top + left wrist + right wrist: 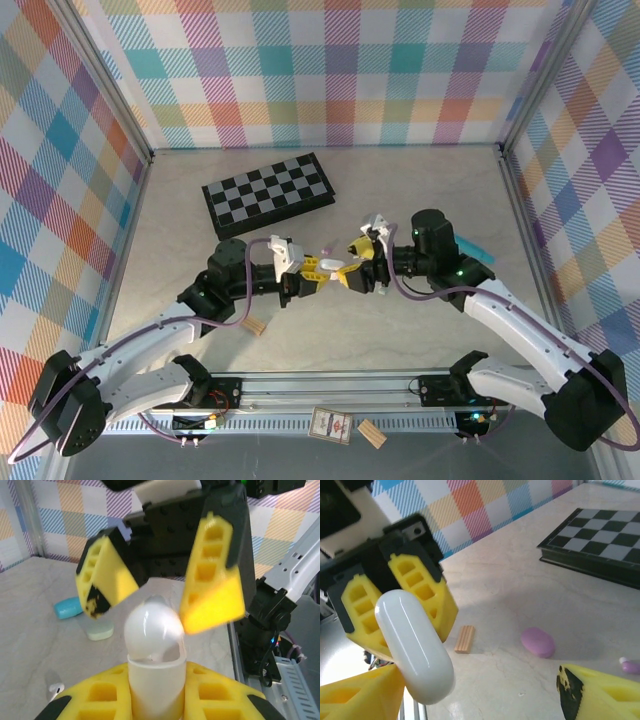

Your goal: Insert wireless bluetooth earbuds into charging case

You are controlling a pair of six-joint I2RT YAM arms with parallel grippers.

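In front of the chessboard [268, 190], the left gripper [312, 272] clamps the white case [415, 645], the right gripper [157, 605] gapes empty, and a purple earbud [630, 666] lies loose, apparently none inserted.

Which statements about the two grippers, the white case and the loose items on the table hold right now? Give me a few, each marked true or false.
1. The left gripper is shut on the white case. True.
2. The right gripper is shut on the same case. False: its fingers are spread open close to the case.
3. The purple case lies on the chessboard. False: it lies on the table, apart from the chessboard.
4. A wooden block lies flat on the table. True.
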